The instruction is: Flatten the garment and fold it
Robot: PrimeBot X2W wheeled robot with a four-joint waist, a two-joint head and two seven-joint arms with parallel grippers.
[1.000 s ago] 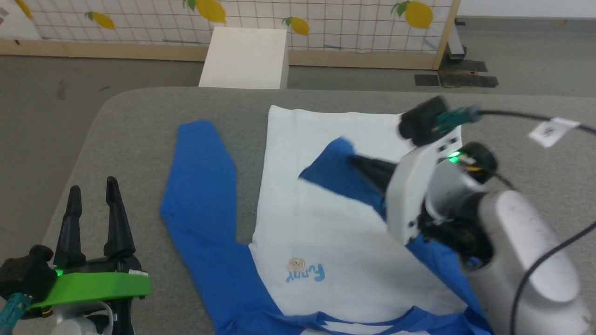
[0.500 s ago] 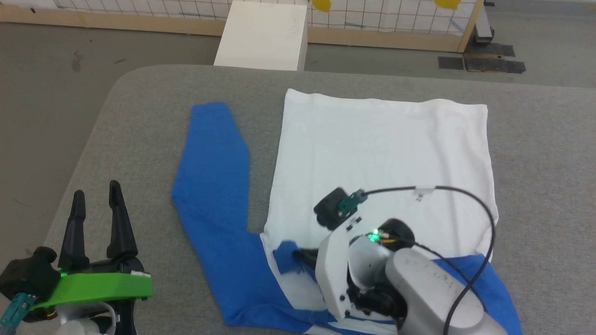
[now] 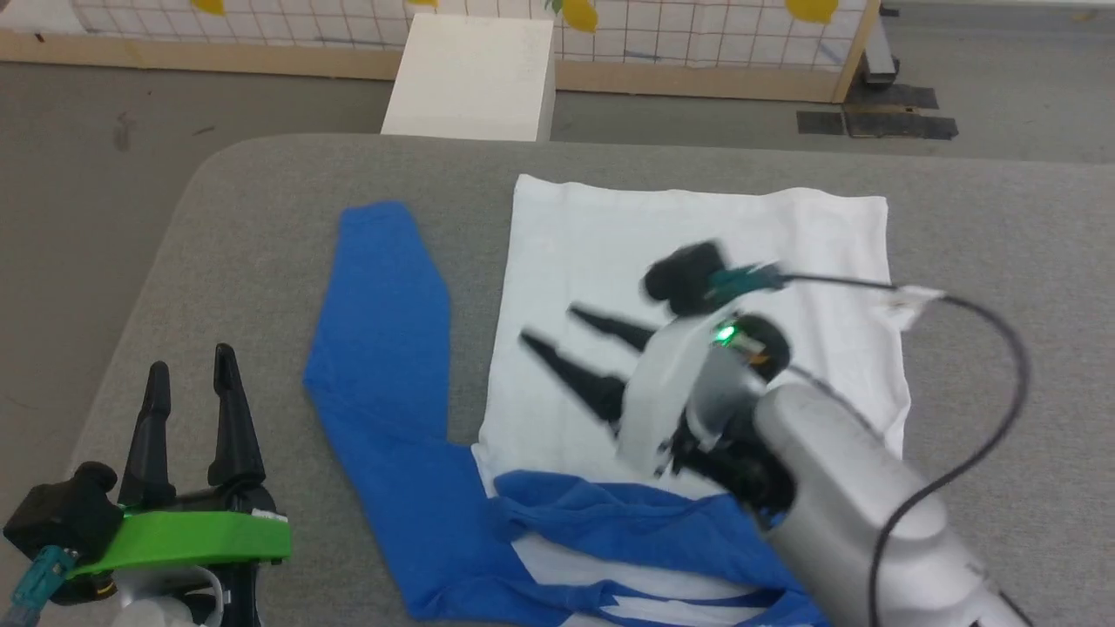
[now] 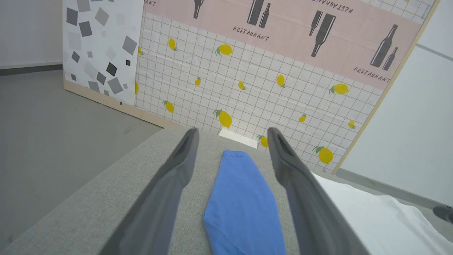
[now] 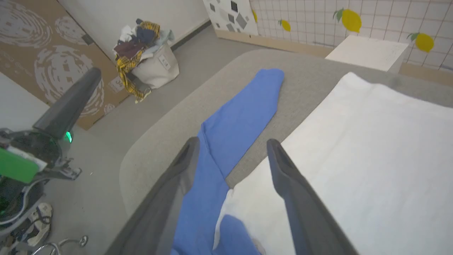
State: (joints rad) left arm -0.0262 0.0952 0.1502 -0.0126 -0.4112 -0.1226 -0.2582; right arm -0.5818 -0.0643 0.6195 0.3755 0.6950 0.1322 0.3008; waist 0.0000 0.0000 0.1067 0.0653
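Right now my right gripper (image 3: 549,324) hangs spread and empty over the garment (image 3: 697,226), well clear of it, while my left gripper (image 3: 192,362) rests spread beside the table's (image 3: 261,226) edge.

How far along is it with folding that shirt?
Done: the garment lies flat on the table, one blue sleeve folded across its chest. In hand: nothing; the right gripper hovers open above the body. Left: the other sleeve lies spread out, and the body needs folding.
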